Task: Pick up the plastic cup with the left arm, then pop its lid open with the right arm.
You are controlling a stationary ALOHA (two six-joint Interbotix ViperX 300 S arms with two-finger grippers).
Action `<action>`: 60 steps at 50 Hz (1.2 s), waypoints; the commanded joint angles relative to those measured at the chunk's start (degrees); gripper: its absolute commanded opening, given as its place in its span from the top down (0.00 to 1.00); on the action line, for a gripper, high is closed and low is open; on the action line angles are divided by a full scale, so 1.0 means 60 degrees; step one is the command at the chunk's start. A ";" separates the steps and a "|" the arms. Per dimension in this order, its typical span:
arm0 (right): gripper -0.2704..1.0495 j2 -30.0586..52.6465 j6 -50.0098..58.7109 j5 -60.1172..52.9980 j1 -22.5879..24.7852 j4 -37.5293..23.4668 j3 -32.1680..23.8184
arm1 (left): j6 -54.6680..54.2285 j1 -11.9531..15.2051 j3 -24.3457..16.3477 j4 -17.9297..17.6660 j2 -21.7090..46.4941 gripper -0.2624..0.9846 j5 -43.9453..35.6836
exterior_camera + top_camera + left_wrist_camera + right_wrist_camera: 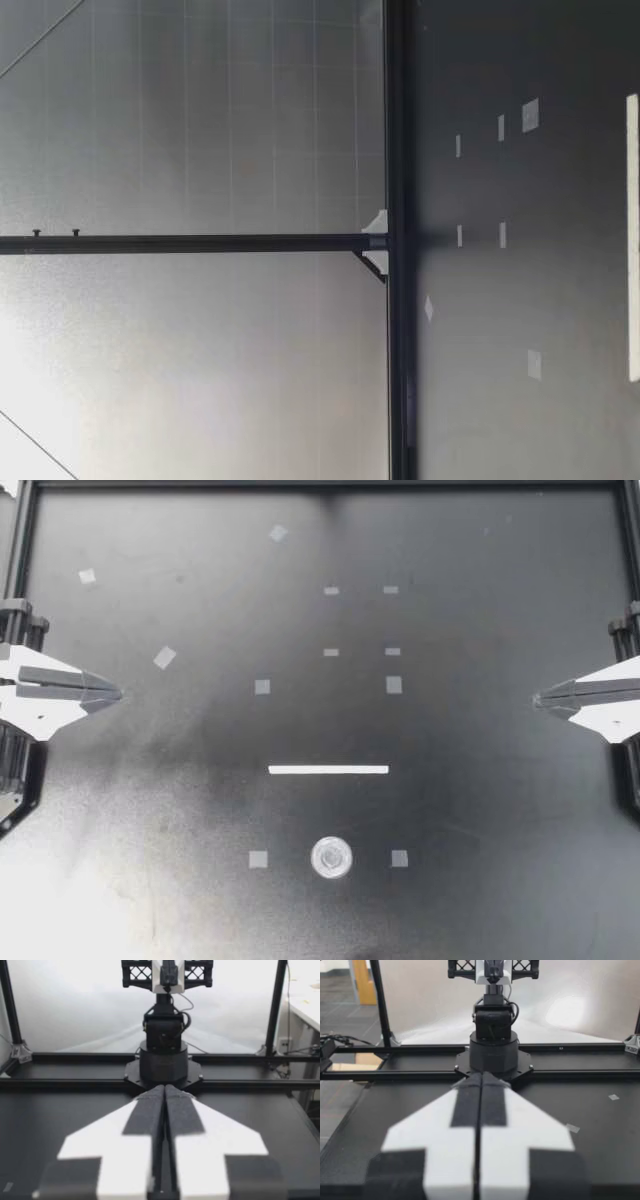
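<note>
The left claw (118, 693) and right claw (537, 696) are pressed together, well apart from the clear cup (331, 858) between two tape squares (258, 859) on the counter (480, 810); reaching unopened would likely topple it.

We are in a robotics lab. Our black bench (480, 780) is boxed in by a black metal frame (22, 540) with frosted panels (200, 120) behind it. Small tape squares (262, 687) and a white strip (328, 770) mark spots on its surface. Our left pincer (118, 693) and right pincer (537, 696) sit at opposite edges, each arm on a round black base (163, 1062); cables (300, 1051) run outside the frame.
</note>
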 commanded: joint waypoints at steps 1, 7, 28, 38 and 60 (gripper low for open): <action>0.75 0.0088 0.0044 -0.0015 0.0015 0.0059 -0.0029 | 0.0161 -0.0117 0.0278 0.0000 -0.0029 0.79 -0.0029; 0.85 0.0176 0.0352 -0.0015 0.0015 0.0205 0.0264 | -0.0044 -0.0103 0.0791 -0.0029 -0.0029 0.84 -0.0044; 0.85 0.1201 0.1172 0.2402 0.0015 0.0205 -0.0981 | -0.0029 -0.0117 -0.0015 -0.0234 0.1831 0.83 0.0029; 0.85 0.2124 0.1216 0.3765 0.0015 0.0205 -0.2007 | -0.0264 -0.0146 -0.0864 -0.0234 0.3853 0.80 0.0029; 0.85 0.5259 0.1216 0.3618 0.0557 0.0718 -0.2695 | -0.0967 -0.0938 -0.1362 -0.0234 0.6431 0.40 -0.1113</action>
